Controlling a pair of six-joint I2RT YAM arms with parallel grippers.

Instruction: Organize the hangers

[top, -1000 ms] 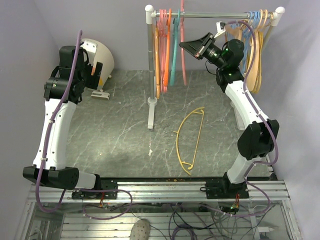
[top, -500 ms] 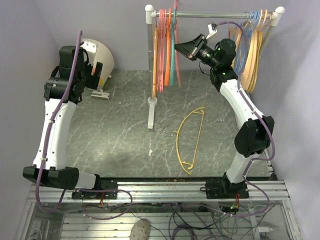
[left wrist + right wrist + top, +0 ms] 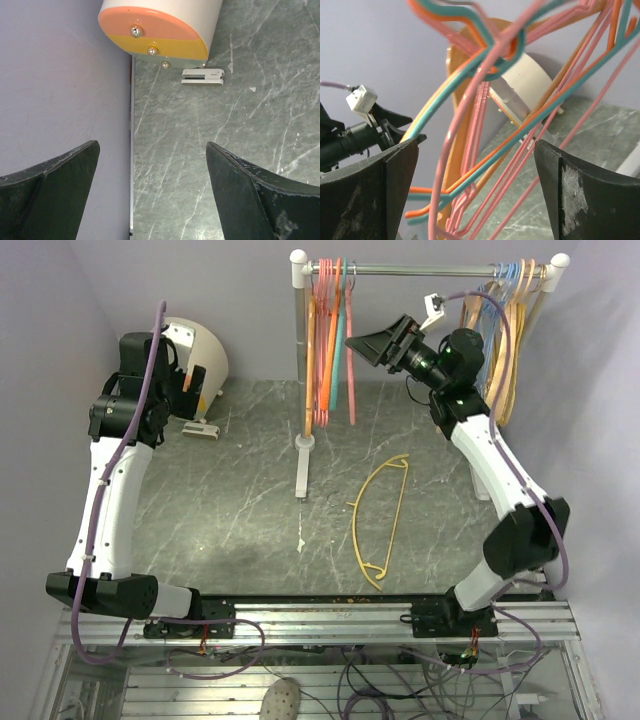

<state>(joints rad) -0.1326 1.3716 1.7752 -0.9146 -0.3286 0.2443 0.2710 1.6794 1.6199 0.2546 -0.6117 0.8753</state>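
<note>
Several pink, orange and teal hangers (image 3: pixel 328 340) hang bunched at the left end of the rack's rod (image 3: pixel 420 271). The outermost is a pink hanger (image 3: pixel 351 360). My right gripper (image 3: pixel 372 344) stands open just right of it. In the right wrist view the bunch of hangers (image 3: pixel 485 150) fills the space ahead of the open right gripper (image 3: pixel 475 192), with nothing pinched. A yellow hanger (image 3: pixel 380 520) lies flat on the table. My left gripper (image 3: pixel 192 388) is open at the far left. In its own view the left gripper (image 3: pixel 152 195) holds nothing over the table edge.
A white cone-shaped object (image 3: pixel 203 355) with an orange and yellow base (image 3: pixel 152 37) lies at the back left, a small white stapler (image 3: pixel 202 77) beside it. The rack's post (image 3: pixel 302 390) stands mid-table. Light-blue and tan hangers (image 3: pixel 505 330) crowd the rod's right end. Walls close both sides.
My right gripper carried the pink hanger leftward along the rod to the bunch, then opened and let it go. The left arm has not moved.
</note>
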